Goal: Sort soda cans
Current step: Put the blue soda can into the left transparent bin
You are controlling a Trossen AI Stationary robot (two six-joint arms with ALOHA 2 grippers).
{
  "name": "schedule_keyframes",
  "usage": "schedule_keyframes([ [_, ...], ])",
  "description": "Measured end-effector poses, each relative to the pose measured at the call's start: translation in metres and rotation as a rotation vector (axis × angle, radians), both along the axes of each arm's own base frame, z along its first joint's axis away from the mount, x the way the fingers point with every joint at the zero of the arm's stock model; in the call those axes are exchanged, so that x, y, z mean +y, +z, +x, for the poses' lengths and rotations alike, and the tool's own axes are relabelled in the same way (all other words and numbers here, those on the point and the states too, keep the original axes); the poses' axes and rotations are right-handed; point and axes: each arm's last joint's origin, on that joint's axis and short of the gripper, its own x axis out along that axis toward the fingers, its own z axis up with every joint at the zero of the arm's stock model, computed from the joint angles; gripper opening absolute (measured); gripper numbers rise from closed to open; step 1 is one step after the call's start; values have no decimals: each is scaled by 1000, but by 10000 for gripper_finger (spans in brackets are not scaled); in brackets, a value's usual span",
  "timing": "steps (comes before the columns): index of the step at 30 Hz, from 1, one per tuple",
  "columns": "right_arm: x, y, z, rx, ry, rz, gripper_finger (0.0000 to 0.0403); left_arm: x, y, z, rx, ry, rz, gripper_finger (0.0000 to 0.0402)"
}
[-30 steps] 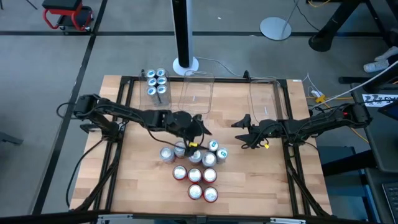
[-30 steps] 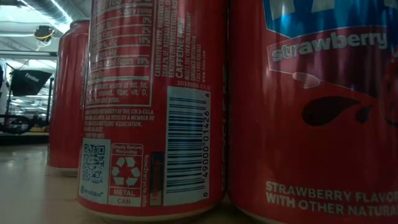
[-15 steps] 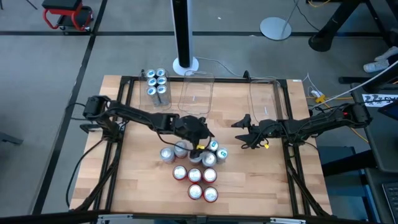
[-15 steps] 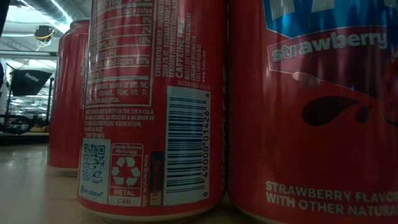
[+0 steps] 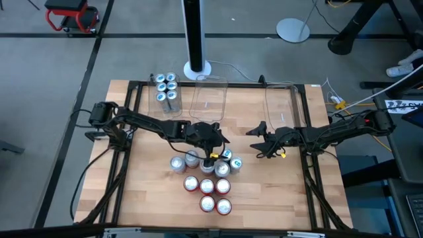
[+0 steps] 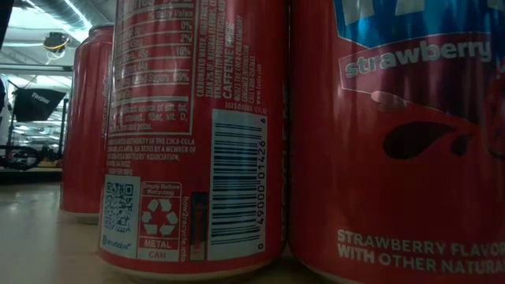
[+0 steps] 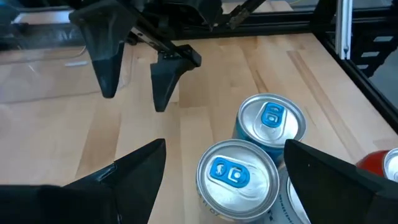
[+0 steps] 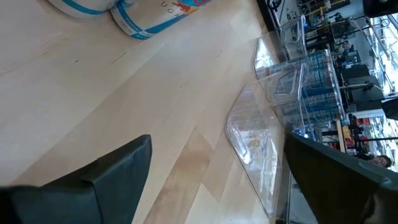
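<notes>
- Left gripper, at the centre of the high view, hangs over the upper edge of a loose cluster of silver-topped metal soda cans on the light wooden slatted table; its dark fingers are spread, one on each side of a teal-sided can with a blue tab, gripping nothing
- A second teal can stands touching the first
- Red-sided cans fill the low view and form the cluster's lower part
- Six more teal cans sit packed at the table's upper left, beside two clear plastic rectangular tubs
- Right gripper, right of centre, hovers apart from the cans, fingers spread and empty
</notes>
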Motion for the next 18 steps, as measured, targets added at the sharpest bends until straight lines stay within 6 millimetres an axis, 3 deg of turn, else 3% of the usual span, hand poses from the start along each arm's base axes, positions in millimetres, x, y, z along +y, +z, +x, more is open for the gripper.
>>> schedule_keyframes([
  [7,0,0,0,0,-1,0,366,-2,0,0,1,69,-3,326],
  [18,0,0,0,0,-1,-1,366,-8,-1,-1,6,74,22,397],
])
